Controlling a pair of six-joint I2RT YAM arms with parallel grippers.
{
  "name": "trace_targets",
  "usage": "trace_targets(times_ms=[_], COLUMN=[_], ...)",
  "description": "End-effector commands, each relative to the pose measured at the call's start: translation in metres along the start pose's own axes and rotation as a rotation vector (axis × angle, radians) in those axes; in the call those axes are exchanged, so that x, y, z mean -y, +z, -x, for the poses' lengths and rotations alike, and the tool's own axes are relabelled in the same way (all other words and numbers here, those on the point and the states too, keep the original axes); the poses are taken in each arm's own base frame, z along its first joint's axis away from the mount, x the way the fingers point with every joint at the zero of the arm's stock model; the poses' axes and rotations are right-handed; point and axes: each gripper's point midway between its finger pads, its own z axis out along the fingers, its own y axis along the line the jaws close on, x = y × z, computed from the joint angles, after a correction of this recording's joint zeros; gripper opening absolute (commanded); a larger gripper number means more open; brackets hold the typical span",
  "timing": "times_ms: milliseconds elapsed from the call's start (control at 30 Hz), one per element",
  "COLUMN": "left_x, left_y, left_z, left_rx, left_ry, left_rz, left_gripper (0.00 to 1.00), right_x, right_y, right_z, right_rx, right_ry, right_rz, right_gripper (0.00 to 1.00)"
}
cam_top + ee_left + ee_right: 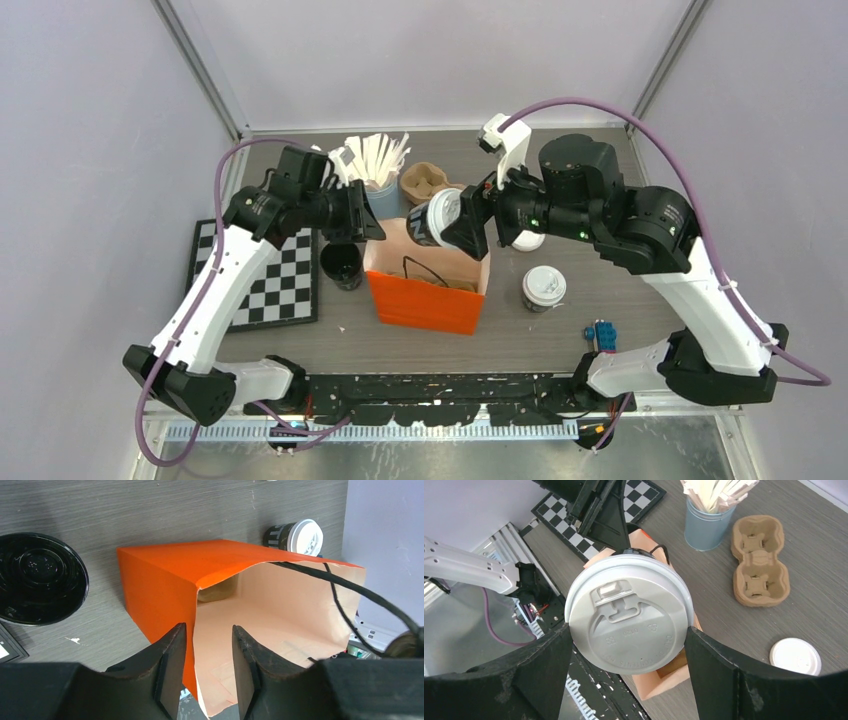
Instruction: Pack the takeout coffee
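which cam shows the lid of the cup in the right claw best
Right wrist: the lid faces it, in mid-frame. Top external shows the cup side-on above the orange bag; left wrist misses it.

Grey wood table (570, 345); orange bag (425, 300), chessboard (270, 280), lidded cup (543, 288), cardboard carrier (423, 182)

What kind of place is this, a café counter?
More likely a robot test bench staged as one: plain walls enclose a table with robot arms bolted on and café props: an orange bag, a lidded coffee cup, a pulp cup carrier.
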Motion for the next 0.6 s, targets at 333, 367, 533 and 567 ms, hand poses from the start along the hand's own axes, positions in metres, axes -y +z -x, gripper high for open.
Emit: trace_targets(times_ms=[333,367,533,567], left_x=[0.001,0.001,0.0,0.0], left_y=[-0.017,-0.017,-0.017,-0.017], left_z=[-0.011,-0.012,-0.015,-0.015], left_rx=[-0.026,-0.024,-0.025,-0.026], left_ry=[0.013,0.012,0.006,0.003], left_rz=[0.01,0.008,0.005,0.005], left_gripper=[0.42,0.42,0.4,0.39], right_x=[-0.029,-0.031,-0.035,-0.036], right_y=[0.016,0.016,0.01,0.009], right_z=[0.022,0.024,0.039,0.041], right_rx=[0.059,0.066,0.116,0.125], right_ry=[-0.025,-0.026,-0.024,-0.022], right_rz=[0.112,0.117,0.133,0.136], right_gripper=[0.73,0.73,0.73,0.73])
